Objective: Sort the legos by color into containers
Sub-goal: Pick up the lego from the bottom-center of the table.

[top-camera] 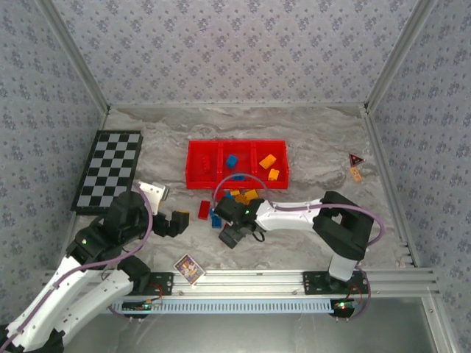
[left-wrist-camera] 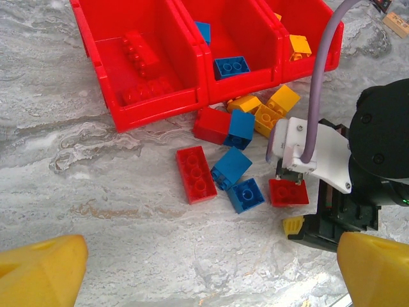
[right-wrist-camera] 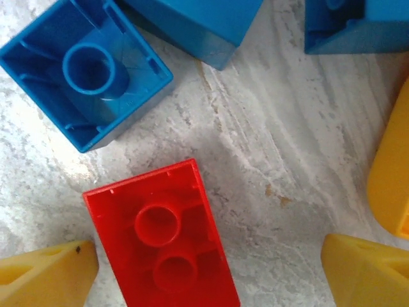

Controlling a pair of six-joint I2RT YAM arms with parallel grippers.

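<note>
The red tray point(top-camera: 235, 179) has three compartments: red bricks point(left-wrist-camera: 142, 54) lie in the left one, blue bricks point(left-wrist-camera: 231, 66) in the middle, orange-yellow bricks point(left-wrist-camera: 298, 46) in the right. Loose legos lie just in front of the tray: a flat red brick point(left-wrist-camera: 197, 173), blue ones point(left-wrist-camera: 231, 167) and yellow ones point(left-wrist-camera: 283, 99). My right gripper point(right-wrist-camera: 204, 275) hangs open straight over an upside-down red brick point(right-wrist-camera: 163, 240), which lies between its fingers, nearer the left one. My left gripper point(left-wrist-camera: 208, 275) is open over bare table, short of the pile.
A checkered board point(top-camera: 108, 170) lies at the left. A picture card point(top-camera: 188, 268) sits near the front rail. A small red triangle and tan block point(top-camera: 356, 168) rest at the right. An upside-down blue brick point(right-wrist-camera: 86, 70) lies close beside the red one.
</note>
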